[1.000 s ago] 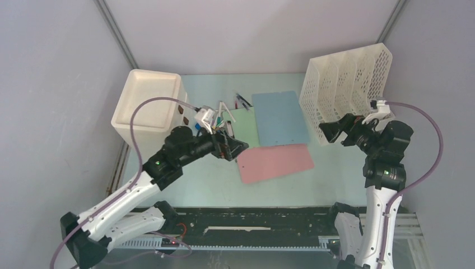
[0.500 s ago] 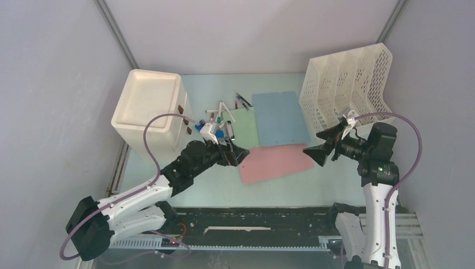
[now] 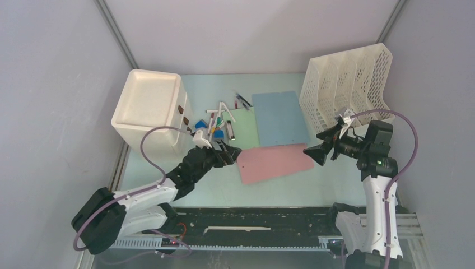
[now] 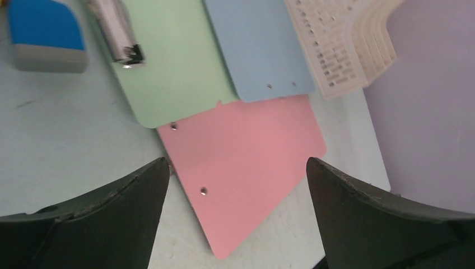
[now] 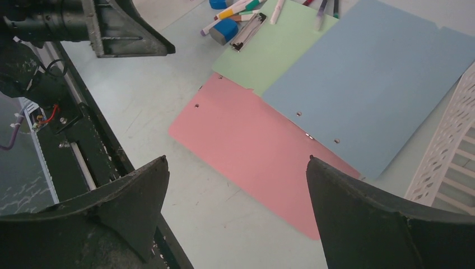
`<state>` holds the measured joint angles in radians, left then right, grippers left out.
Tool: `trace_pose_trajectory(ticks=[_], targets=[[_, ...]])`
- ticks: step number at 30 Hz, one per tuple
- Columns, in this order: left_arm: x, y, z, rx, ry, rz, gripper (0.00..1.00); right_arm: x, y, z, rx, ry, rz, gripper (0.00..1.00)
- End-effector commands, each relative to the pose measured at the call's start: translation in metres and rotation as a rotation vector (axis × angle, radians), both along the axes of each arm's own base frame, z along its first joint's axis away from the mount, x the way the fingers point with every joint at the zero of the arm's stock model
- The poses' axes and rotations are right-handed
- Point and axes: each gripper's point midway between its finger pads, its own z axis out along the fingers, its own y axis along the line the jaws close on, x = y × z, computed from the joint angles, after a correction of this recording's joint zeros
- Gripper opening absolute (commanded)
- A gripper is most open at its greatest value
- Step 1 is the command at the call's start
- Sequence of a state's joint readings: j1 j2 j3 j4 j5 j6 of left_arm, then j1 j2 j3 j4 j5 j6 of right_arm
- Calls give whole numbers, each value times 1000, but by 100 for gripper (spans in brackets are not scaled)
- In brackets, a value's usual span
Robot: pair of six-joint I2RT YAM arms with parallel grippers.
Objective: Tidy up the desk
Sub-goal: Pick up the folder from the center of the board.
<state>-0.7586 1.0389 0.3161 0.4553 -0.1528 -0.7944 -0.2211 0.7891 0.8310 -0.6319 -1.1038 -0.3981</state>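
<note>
On the pale mint-green desk (image 3: 224, 185) lie three flat sheets: pink (image 3: 275, 162), blue (image 3: 280, 117) and green (image 3: 245, 128). My left gripper (image 3: 231, 153) hovers open at the pink sheet's left edge; in the left wrist view its jaws (image 4: 236, 162) frame that sheet's near corner (image 4: 252, 140) with nothing between them. At the sheet's right corner my right gripper (image 3: 312, 155) also stands open and empty, looking down on the pink sheet (image 5: 252, 140) and bare desk.
Markers (image 3: 218, 115), a blue eraser (image 4: 47, 33) and a silver clip (image 4: 117, 36) lie by the green sheet (image 4: 173, 67). A white drawer unit stands back left, a white perforated file rack (image 3: 347, 84) back right. A black rail (image 3: 252, 216) lines the front edge.
The left gripper sank lower beside the markers at the pink sheet's left edge. The right gripper swung down from the rack to the sheet's right corner, then held still.
</note>
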Motion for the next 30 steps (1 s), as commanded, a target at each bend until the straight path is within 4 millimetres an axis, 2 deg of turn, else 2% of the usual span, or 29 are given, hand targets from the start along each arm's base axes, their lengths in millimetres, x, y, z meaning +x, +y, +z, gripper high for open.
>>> trace_pose_trajectory(ticks=[1,3,11,20,26,30], targets=[[26,13,5,-153,45,126,99,1,-2,-2,-17,-9,-1,100],[31,15,-2,-186,76,143,96,2,-2,-2,-18,-8,-2,100],[49,10,-30,-230,161,169,95,2,-5,-3,-20,-6,-17,100],[58,5,-58,-348,224,174,77,3,-6,-4,-19,-4,-23,100],[62,17,-84,-311,250,248,70,5,-8,-5,-16,3,-31,100],[68,15,-94,-288,262,254,65,6,-10,-5,-14,6,-36,100]])
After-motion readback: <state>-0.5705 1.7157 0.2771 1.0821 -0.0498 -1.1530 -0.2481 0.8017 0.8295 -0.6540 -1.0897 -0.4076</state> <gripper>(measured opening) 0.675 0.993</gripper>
